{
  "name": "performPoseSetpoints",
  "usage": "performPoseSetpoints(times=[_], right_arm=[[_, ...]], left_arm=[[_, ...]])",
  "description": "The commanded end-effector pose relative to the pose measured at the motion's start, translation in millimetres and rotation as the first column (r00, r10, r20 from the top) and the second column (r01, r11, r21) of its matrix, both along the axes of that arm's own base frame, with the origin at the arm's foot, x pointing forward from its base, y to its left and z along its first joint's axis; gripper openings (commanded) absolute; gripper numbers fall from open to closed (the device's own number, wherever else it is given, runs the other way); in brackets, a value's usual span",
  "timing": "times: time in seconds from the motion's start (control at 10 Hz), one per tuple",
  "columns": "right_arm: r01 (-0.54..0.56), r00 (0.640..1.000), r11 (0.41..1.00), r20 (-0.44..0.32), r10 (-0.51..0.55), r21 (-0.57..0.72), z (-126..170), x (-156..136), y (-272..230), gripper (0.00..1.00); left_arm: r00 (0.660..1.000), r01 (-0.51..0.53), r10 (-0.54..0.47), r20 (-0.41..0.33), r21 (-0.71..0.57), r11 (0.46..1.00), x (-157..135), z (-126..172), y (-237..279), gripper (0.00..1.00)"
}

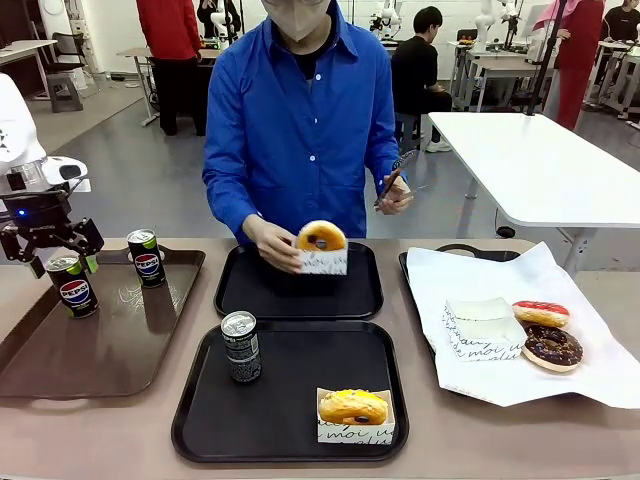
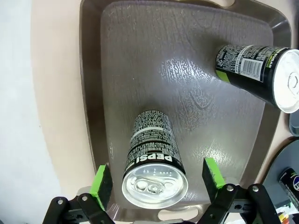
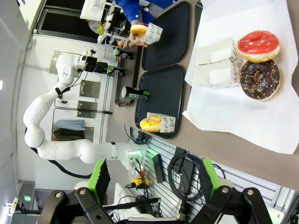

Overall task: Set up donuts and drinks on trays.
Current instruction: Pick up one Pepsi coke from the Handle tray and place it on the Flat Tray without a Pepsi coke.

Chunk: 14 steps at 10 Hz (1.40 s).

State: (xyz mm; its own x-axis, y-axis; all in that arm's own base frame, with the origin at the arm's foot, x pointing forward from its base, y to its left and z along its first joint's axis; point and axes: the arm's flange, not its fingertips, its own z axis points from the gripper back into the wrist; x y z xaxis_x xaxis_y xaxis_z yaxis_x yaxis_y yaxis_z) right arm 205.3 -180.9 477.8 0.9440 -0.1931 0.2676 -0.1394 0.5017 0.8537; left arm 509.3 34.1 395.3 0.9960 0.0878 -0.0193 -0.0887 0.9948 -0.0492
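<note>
My left gripper (image 1: 65,262) (image 2: 158,179) stands open astride an upright Pepsi can (image 1: 75,285) (image 2: 153,158); its green pads (image 2: 102,181) are on either side, apart from it. A second can (image 1: 147,257) (image 2: 259,72) stands nearby. The near black tray (image 1: 300,400) holds a can (image 1: 241,346) and a yellow donut (image 1: 355,408) in its sleeve. Over the far black tray (image 1: 300,295) the person's hand holds a sleeved glazed donut (image 1: 322,245). My right gripper (image 3: 155,177) is open with nothing in it, off the table's right side.
Both left-hand cans stand on a long brown tray (image 1: 110,350). At the right, white paper (image 1: 600,370) carries a red-frosted donut (image 1: 540,313), a chocolate donut (image 1: 551,347) and stacked sleeves (image 1: 482,325). The person's other hand holds tongs (image 1: 390,185).
</note>
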Motion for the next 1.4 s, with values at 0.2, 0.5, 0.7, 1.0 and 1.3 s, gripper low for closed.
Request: performPoseSetpoints(times=[0.2, 0.5, 0.7, 1.0, 1.3], right_arm=[[-0.006, 1.000, 1.000, 0.025, 0.005, 0.018, -0.5, 0.3, -0.5, 1.00], [-0.006, 1.000, 1.000, 0.025, 0.005, 0.018, -0.5, 0.3, -0.5, 1.00], [-0.006, 1.000, 1.000, 0.025, 0.005, 0.018, -0.5, 0.3, -0.5, 1.00], [-0.006, 1.000, 1.000, 0.025, 0.005, 0.018, -0.5, 0.3, -0.5, 1.00], [-0.006, 1.000, 1.000, 0.025, 0.005, 0.018, -0.5, 0.3, -0.5, 1.00]], left_arm=[[0.999, 0.031, -0.031, 0.018, -0.025, 0.999, 2.0, -9.2, 0.5, 1.00], [0.999, 0.009, -0.008, 0.039, -0.033, 0.999, 4.9, -15.3, 1.5, 1.00], [0.999, 0.023, -0.022, 0.035, -0.029, 0.999, 4.4, -18.7, 1.4, 0.66], [0.999, 0.029, -0.029, 0.022, -0.026, 0.999, 4.3, -18.6, 1.2, 0.00], [1.000, 0.016, -0.015, 0.005, -0.021, 1.000, 3.8, -19.8, 1.0, 0.09]])
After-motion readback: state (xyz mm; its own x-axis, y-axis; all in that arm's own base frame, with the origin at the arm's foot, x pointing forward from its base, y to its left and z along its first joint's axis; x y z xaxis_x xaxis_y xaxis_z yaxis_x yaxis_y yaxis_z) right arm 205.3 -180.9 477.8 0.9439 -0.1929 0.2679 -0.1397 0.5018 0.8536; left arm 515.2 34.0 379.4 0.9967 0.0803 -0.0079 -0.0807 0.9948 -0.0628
